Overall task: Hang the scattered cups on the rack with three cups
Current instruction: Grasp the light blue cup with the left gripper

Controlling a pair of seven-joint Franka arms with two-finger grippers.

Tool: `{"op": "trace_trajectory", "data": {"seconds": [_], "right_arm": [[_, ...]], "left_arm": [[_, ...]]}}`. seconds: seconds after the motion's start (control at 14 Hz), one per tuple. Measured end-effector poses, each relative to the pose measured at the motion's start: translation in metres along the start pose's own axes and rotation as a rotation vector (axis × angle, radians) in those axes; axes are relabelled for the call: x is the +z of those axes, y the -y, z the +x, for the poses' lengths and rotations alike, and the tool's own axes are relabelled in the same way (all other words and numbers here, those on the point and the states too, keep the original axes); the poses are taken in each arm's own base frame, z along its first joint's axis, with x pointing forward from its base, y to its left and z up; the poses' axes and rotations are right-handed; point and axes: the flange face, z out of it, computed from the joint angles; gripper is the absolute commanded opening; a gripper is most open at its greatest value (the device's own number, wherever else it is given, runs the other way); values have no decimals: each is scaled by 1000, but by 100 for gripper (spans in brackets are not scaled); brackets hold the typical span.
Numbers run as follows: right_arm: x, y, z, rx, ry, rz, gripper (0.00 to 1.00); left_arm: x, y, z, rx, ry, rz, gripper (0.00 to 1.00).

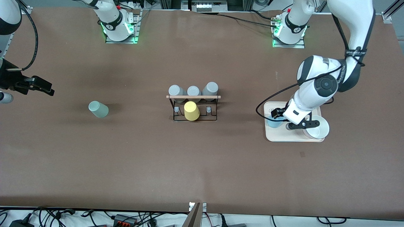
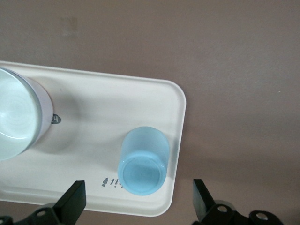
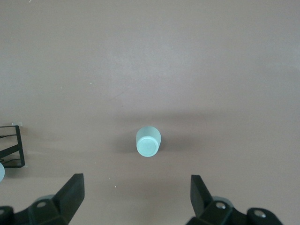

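Left gripper [image 2: 136, 204] spread wide over the blue cup [image 2: 143, 161] on the cream tray [image 2: 93, 117] — not gripping. Right gripper [image 3: 136, 201] also spread, over bare table near the green cup [image 1: 98, 109]. Rack [image 1: 193, 105] carries one yellow cup [image 1: 191, 110].

Robotics lab, test-bench setup. Two white arms bolted to metal base plates [image 1: 121, 37] with green status lights, at one edge of a wide desk [image 1: 202, 164] under a brown cover. Aluminium framing and cable bundles [image 1: 63, 217] along the desk edges. Power strips and plugs on the floor.
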Motion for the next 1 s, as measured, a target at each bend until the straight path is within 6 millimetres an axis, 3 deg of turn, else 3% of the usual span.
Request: {"op": "trace_trajectory", "data": {"seconds": [0.36, 0.57, 0.79, 1.0], "right_arm": [[0, 0, 0, 0, -1, 0, 100], [0, 0, 0, 0, -1, 0, 100], [0, 0, 0, 0, -2, 0, 100], [0, 0, 0, 0, -1, 0, 100]], "left_arm": [[54, 2, -7, -26, 7, -3, 98], [68, 3, -9, -30, 4, -6, 72], [68, 3, -9, -30, 4, -6, 50], [59, 1, -4, -30, -15, -13, 41]]}}
